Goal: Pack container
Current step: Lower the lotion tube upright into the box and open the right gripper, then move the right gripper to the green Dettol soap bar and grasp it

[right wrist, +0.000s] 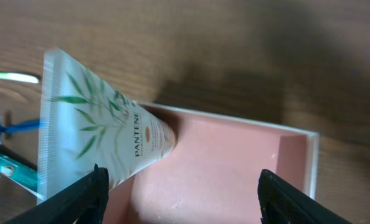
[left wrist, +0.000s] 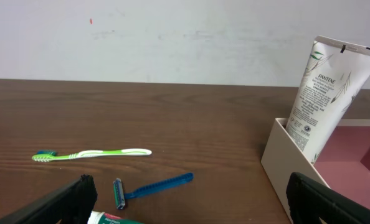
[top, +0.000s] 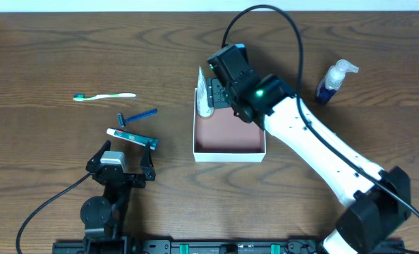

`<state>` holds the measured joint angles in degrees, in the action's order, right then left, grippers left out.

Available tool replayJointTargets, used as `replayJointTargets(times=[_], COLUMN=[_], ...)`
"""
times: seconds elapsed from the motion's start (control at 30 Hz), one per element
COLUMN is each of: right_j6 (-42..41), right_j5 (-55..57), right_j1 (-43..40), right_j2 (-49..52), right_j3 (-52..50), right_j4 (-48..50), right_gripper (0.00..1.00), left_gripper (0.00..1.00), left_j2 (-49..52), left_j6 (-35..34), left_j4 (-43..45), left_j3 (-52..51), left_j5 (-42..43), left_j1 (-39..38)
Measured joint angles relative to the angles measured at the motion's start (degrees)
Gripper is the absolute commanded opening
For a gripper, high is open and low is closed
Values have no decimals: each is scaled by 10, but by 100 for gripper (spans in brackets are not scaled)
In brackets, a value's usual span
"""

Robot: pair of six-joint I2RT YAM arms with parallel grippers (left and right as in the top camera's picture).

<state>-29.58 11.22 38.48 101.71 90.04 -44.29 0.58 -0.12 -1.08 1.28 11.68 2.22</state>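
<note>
The container [top: 227,151] is a white-walled square box with a pink floor at the table's middle; it also shows in the left wrist view [left wrist: 281,155] and the right wrist view [right wrist: 235,168]. A white Pantene tube [top: 203,93] leans against its left wall, cap end down inside the box [left wrist: 325,93] [right wrist: 104,130]. My right gripper [right wrist: 182,199] is open and empty above the container's far part, apart from the tube. My left gripper [left wrist: 188,202] is open and empty near the table's front left, with a blue razor [left wrist: 151,186] and a toothpaste tube [top: 132,137] just ahead of it.
A green and white toothbrush [top: 105,96] lies at the left [left wrist: 91,154]. The blue razor [top: 137,116] lies between it and the toothpaste tube. A blue pump bottle [top: 334,81] stands at the far right.
</note>
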Motion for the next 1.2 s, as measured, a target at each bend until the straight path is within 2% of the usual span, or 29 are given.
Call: replayJointTargets(times=[0.67, 0.93, 1.2], right_j6=[-10, -9, 26], right_j5=[-46, -54, -54], right_j1=[-1, -40, -65], right_j2=[6, 6, 3], right_j3=[-1, -1, -1], right_j4=[28, 29, 3], right_gripper=[72, 73, 84], left_gripper=[98, 98, 98], left_j2=[0, 0, 0], left_j6=[0, 0, 0], left_j4=[0, 0, 0], left_j3=[0, 0, 0], left_j5=[0, 0, 0], left_j1=[0, 0, 0])
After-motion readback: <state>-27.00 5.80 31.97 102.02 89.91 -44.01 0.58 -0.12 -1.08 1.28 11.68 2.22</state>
